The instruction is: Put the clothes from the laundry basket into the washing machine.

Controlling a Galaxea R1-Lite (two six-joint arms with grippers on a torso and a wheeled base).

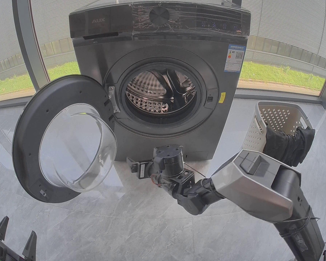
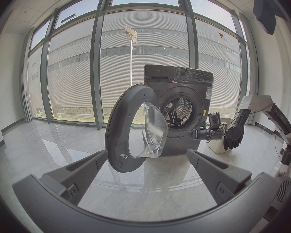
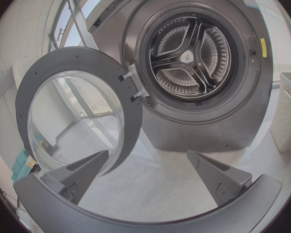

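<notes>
The grey washing machine [image 1: 159, 55] stands ahead with its round door [image 1: 32, 135] swung open to the left. Its drum [image 1: 159, 91] holds nothing. A white laundry basket [image 1: 279, 107] sits on the floor right of the machine, with dark clothes [image 1: 288, 144] draped over its near rim. My right gripper [image 1: 134, 165] hovers low in front of the machine, left of the basket. It is open and empty [image 3: 147, 154], facing the drum [image 3: 189, 57]. My left gripper [image 1: 19, 227] is open at the near left, well back from the door [image 2: 126, 130].
Glossy grey floor tiles [image 1: 116, 222] spread out in front of the machine. The open door juts into the space on the left. Tall window frames [image 1: 23, 33] run behind the machine, and the basket [image 3: 286, 114] stands close to the machine's right side.
</notes>
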